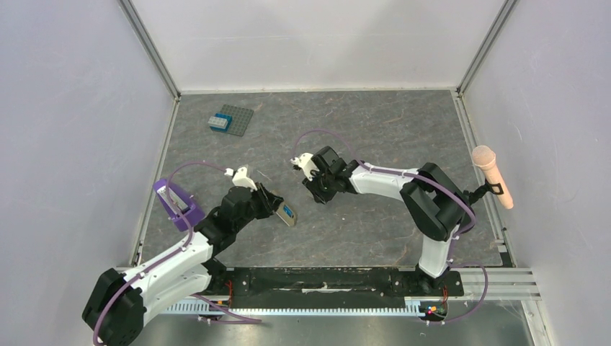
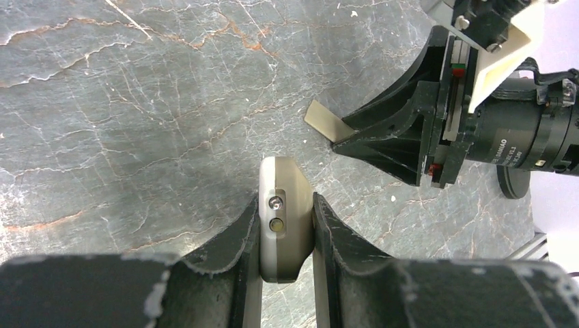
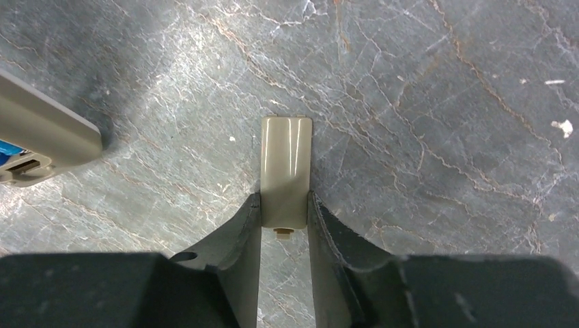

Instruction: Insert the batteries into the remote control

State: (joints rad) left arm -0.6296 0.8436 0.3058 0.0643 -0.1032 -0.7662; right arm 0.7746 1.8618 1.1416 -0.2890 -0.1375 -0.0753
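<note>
Left tool [image 2: 287,232] clamps the remote control [image 2: 285,198] near the middle of the counter [image 1: 375,130], toward its near edge, blue batteries [image 1: 288,212] showing in its recess. Right tool [image 3: 285,205] pinches the beige battery cover [image 3: 287,157] nearby. Best bet: line it up square with the recess, then slide gently.

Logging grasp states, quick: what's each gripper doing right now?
Left gripper: closed, holding the remote.
Right gripper: closed, holding a beige cover.

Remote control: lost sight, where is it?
The remote control is clamped in the left gripper, mid-table in the top view, left of the right gripper and its beige cover.
</note>
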